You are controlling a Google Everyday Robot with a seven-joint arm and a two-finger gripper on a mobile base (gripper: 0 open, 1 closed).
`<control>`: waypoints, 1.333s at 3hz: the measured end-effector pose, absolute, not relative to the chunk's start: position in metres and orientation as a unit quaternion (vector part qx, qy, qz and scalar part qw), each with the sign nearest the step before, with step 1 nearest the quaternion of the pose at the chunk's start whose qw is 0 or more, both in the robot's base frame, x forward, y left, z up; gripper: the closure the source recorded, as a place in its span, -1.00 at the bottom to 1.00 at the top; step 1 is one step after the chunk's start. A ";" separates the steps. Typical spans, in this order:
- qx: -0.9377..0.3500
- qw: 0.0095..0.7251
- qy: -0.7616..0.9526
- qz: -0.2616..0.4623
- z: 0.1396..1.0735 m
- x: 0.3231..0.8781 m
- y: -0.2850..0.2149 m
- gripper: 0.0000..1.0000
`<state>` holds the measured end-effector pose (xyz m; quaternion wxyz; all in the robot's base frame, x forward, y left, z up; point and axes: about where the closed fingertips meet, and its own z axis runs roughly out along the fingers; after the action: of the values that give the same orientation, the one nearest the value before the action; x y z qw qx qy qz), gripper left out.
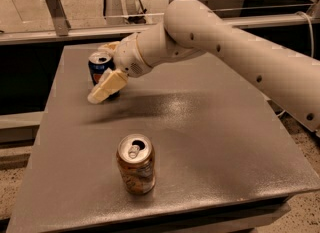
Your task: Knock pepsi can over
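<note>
This looks like a robotics lab or test bay, not a home. My gripper [106, 73] hangs with its fingers apart over the far left of a plain grey test table [210, 142]. A metal rail [45, 32] with an upright bracket [54, 8] runs along the far side. A white cable [301, 23] hangs at the right, above a speckled hard floor [306, 213].
</note>
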<state>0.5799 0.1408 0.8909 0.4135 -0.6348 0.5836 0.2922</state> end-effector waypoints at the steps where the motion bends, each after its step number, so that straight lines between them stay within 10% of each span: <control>1: -0.617 0.423 0.590 0.303 0.885 0.586 0.148 -0.17; 4: -0.618 0.437 0.609 0.237 0.950 0.580 0.087 1.00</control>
<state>0.5795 0.0873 0.9497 0.4366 -0.6185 0.6089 0.2370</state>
